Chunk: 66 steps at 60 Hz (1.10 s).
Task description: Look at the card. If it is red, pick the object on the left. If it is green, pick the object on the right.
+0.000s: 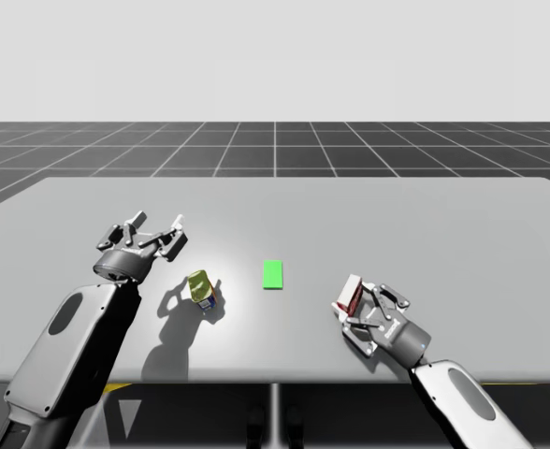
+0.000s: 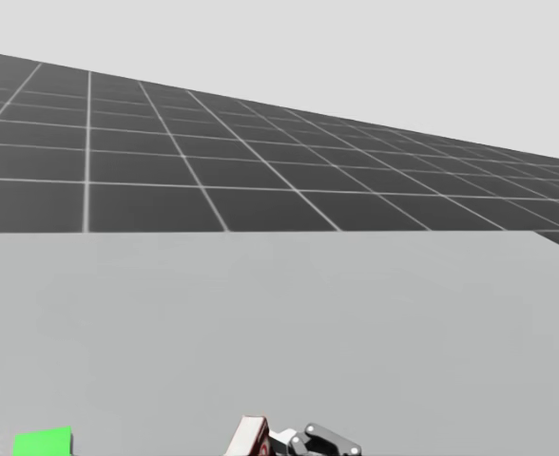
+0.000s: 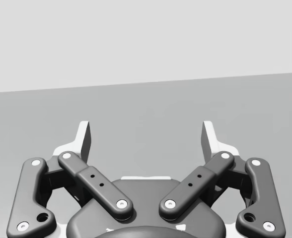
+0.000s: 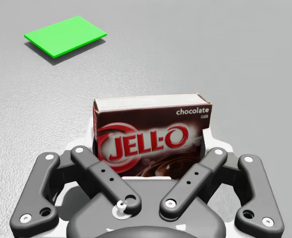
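Right of the green card (image 1: 273,274), the right gripper (image 1: 357,304) clamps a brown box (image 4: 151,129). Left of the card, the left gripper (image 3: 146,139) gapes wide above the surface (image 1: 443,224).

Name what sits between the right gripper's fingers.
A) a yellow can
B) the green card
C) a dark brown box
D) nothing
C: in the right wrist view the dark brown box stands between the fingers of the right gripper, which touch its two sides, while the green card lies flat ahead of it.
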Each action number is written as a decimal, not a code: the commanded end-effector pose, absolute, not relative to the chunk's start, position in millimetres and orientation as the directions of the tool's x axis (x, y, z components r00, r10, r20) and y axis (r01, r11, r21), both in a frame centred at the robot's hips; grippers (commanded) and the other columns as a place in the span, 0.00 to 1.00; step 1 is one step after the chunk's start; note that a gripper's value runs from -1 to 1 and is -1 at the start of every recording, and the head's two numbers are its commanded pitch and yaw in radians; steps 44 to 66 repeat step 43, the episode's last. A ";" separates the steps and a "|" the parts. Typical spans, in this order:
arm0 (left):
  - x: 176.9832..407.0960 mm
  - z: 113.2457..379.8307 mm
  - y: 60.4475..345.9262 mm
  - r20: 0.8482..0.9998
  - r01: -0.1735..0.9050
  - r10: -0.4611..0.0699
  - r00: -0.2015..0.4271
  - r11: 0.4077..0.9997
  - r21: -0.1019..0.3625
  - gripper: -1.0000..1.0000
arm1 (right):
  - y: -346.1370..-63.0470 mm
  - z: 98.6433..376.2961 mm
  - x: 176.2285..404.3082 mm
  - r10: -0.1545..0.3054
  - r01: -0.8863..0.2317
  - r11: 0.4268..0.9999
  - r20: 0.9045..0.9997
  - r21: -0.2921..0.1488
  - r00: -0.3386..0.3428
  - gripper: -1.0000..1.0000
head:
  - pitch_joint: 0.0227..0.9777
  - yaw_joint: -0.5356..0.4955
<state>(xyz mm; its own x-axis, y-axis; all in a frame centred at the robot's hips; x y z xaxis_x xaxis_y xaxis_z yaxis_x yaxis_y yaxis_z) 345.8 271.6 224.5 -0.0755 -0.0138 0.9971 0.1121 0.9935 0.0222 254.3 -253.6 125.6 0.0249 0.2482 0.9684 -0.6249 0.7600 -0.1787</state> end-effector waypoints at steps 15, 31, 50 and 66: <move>345.7 224.9 271.8 0.997 0.109 -0.009 -0.076 0.994 0.017 0.00 | -266.6 177.1 276.7 0.218 -0.445 0.864 0.972 -0.236 -0.092 1.00 | 0.43 0.11; 345.7 226.3 273.1 0.997 0.107 -0.005 -0.079 0.994 0.014 0.00 | -269.3 249.9 292.2 0.188 -0.305 0.918 0.954 -0.255 -0.232 1.00 | 0.43 0.12; 345.7 226.3 273.1 0.997 0.107 -0.005 -0.079 0.994 0.014 0.00 | -266.6 312.3 296.5 0.150 -0.201 0.953 0.928 -0.228 -0.342 1.00 | 0.43 0.11; 345.7 226.3 273.1 0.997 0.107 -0.005 -0.079 0.994 0.014 0.00 | -266.6 312.3 296.5 0.150 -0.201 0.953 0.928 -0.228 -0.342 1.00 | 0.43 0.11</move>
